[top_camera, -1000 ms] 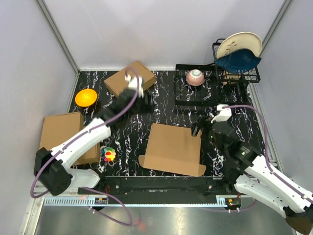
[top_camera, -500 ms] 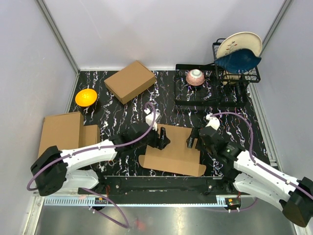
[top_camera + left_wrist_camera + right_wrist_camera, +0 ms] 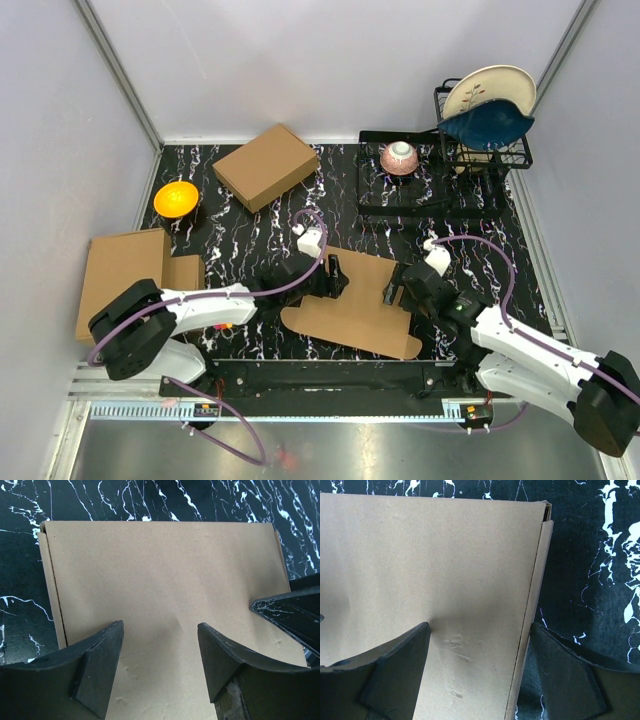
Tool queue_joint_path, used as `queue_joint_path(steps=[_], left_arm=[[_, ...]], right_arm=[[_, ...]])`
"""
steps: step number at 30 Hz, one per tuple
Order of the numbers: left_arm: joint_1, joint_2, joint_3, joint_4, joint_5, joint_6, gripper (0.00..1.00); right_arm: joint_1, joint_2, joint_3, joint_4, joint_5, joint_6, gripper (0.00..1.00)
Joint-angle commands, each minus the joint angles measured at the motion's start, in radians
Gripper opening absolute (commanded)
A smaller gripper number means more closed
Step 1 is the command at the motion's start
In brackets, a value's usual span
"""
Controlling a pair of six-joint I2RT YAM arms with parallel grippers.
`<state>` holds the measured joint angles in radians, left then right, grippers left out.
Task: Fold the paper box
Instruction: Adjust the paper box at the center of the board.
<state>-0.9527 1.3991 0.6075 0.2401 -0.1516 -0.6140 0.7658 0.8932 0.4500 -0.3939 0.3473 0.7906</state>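
Note:
The paper box [image 3: 350, 308] lies flat as a brown die-cut sheet on the black marble table, near the front middle. My left gripper [image 3: 336, 281] hovers low over its upper left part, open. In the left wrist view its jaws [image 3: 159, 630] stand apart above bare cardboard [image 3: 160, 565] with nothing between them. My right gripper [image 3: 394, 291] is at the sheet's right edge, open. In the right wrist view it [image 3: 480, 627] straddles the folded edge strip [image 3: 536, 585]: one fingertip rests on the cardboard [image 3: 420, 555], which is dented there, and the other is over the table.
A smaller closed brown box [image 3: 266, 166] sits at the back left, with an orange bowl [image 3: 176, 198] beside it. A tan cardboard slab [image 3: 122, 272] lies at the left edge. A pink bowl [image 3: 400, 157] sits on a black tray and a dish rack [image 3: 485, 140] holds plates at the back right.
My left arm swung from the back box down to the paper box's upper left. The right gripper moved in to the sheet's right edge. The sheet has turned slightly.

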Motion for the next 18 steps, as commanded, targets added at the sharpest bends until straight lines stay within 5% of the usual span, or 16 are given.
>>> queue_joint_path(steps=[1,5,18], left_arm=[[-0.001,0.075,-0.103,-0.078,-0.022,-0.061,0.68],[0.021,0.078,-0.088,-0.082,-0.085,-0.038,0.69],[0.275,0.195,0.084,-0.025,0.037,-0.033,0.68]], right_arm=[[0.003,0.015,0.015,-0.039,0.053,0.091,0.87],[0.004,0.094,0.019,-0.062,0.073,0.157,0.9],[0.004,0.305,0.053,0.158,0.031,0.206,0.91]])
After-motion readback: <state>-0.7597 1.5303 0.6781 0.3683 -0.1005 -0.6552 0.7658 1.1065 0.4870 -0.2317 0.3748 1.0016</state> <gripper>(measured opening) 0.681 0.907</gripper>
